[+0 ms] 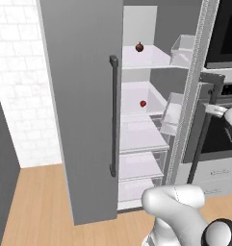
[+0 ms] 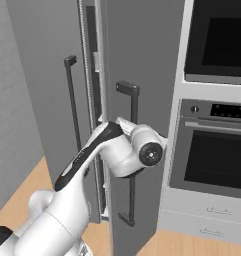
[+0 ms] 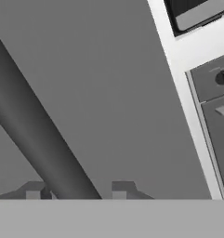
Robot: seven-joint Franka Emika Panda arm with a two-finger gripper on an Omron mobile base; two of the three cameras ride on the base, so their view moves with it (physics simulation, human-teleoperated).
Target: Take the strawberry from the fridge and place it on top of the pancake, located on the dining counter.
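Observation:
The fridge (image 1: 79, 120) is a tall grey cabinet. Its right door stands swung open in the left base view, showing white shelves. The strawberry (image 1: 143, 103), tiny and bright red, lies on the middle shelf. A darker maroon fruit (image 1: 139, 47) sits on the shelf above. My gripper (image 3: 76, 189) is at the right door's dark bar handle (image 3: 34, 139), and the bar runs between the two finger tips, which close on it. In the right base view the wrist (image 2: 144, 150) is against that handle (image 2: 133, 100). The pancake and the dining counter are out of view.
A black built-in oven (image 2: 217, 150) in a white surround stands just right of the fridge, with drawers (image 2: 207, 215) below it. The open right door's handle (image 1: 113, 115) juts toward me. The floor (image 1: 35, 206) is wood, and a white brick wall (image 1: 16, 72) is to the left.

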